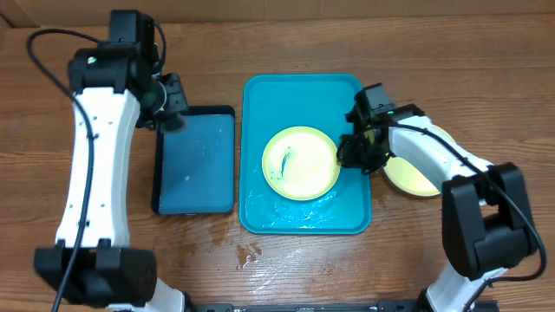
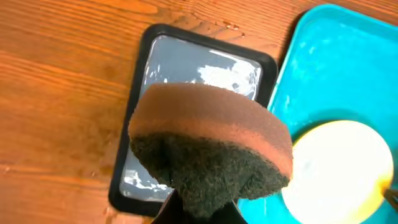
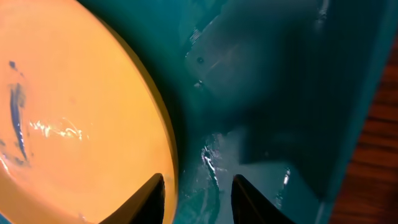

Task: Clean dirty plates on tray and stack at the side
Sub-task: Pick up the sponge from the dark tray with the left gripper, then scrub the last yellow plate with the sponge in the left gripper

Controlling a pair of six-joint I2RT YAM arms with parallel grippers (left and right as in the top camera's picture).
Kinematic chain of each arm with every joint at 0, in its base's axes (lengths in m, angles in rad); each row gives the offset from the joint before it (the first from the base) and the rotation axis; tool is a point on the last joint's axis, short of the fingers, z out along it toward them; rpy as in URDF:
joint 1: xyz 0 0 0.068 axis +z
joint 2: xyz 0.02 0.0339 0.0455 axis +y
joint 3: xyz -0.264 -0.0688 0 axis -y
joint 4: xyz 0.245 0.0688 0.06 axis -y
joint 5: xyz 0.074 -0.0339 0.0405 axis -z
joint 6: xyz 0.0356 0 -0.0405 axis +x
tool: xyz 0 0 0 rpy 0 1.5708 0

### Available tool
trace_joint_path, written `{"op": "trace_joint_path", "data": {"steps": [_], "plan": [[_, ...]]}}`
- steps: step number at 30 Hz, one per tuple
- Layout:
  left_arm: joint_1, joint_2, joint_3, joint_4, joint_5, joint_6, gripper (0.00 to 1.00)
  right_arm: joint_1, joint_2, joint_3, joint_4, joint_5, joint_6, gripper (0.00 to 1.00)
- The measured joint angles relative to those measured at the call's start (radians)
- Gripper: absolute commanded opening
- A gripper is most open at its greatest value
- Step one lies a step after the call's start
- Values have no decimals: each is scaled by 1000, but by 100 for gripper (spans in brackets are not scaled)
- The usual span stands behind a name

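Note:
A yellow-green plate (image 1: 301, 162) with bluish smears lies in the middle of the teal tray (image 1: 303, 221). My right gripper (image 1: 360, 152) is low at the plate's right rim. In the right wrist view it is open (image 3: 199, 179): one finger stands over the plate (image 3: 81, 106), the other over the wet tray floor (image 3: 280, 93), and the rim lies between them. My left gripper (image 1: 173, 117) is shut on a brown sponge (image 2: 211, 124) with a dark scouring side, held above a small dark-rimmed blue tray (image 2: 186, 62). A second yellow-green plate (image 1: 416, 178) rests on the table right of the tray, partly under my right arm.
The small blue tray (image 1: 195, 160) lies just left of the teal tray and holds a film of water. Water drops (image 1: 247, 253) sit on the wooden table in front of the teal tray. A cardboard wall runs along the table's far edge.

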Motion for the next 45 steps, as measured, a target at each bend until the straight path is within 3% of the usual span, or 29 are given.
{"op": "trace_joint_path", "data": {"steps": [6, 10, 16, 23, 32, 36, 41, 45], "plan": [[-4, -5, 0, -22, 65, 0, 4, 45, 20, 0, 57, 11, -23, 24], [-42, -2, -1, 10, 97, 0, 4, 60, 60, 10, 71, 11, -39, 4], [-169, -2, -61, 94, 109, 0, 4, 59, 70, 24, 61, -3, -31, 4], [-311, 27, -274, 310, 126, -39, 4, 59, 71, 32, 24, -5, -31, 4], [-392, 253, -405, 587, 296, -129, 4, 59, 71, 33, 18, -5, -31, 4], [-428, 353, -407, 590, 352, -148, 4, 59, 71, 33, 12, -3, -32, 4], [-433, 358, -402, 572, 370, -154, 4, 54, 72, 33, 0, -5, -31, 4], [-434, 358, -386, 460, 311, -151, 4, 54, 72, 33, 0, -4, -32, 4]]}}
